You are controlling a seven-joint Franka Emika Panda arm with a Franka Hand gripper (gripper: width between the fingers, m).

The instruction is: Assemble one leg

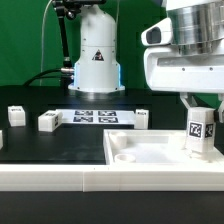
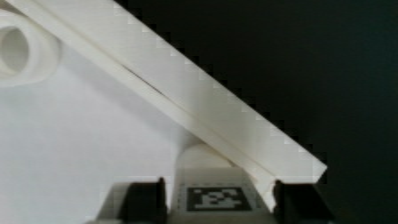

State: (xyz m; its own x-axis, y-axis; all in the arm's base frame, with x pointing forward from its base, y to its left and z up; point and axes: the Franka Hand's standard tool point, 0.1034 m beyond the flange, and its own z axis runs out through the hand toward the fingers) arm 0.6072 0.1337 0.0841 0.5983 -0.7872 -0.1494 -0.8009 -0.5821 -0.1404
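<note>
Fingers (image 2: 146, 199) w/ leg (image 2: 217, 195) over tabletop (image 2: 71, 140)

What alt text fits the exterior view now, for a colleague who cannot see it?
The arm's tool grips a small white stubby plastic leg, tag facing the camera, upright over the wide flat white tray-like tabletop near its corner on the exterior view's right. Behind, three more white legs and the marker board lie on the black table.

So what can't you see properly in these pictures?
- Exterior view: whether the leg in the gripper touches the tabletop; too small to tell.
- Wrist view: the corner socket, cut off by the picture's edge.
- Exterior view: tags on the loose legs, too small to read.
</note>
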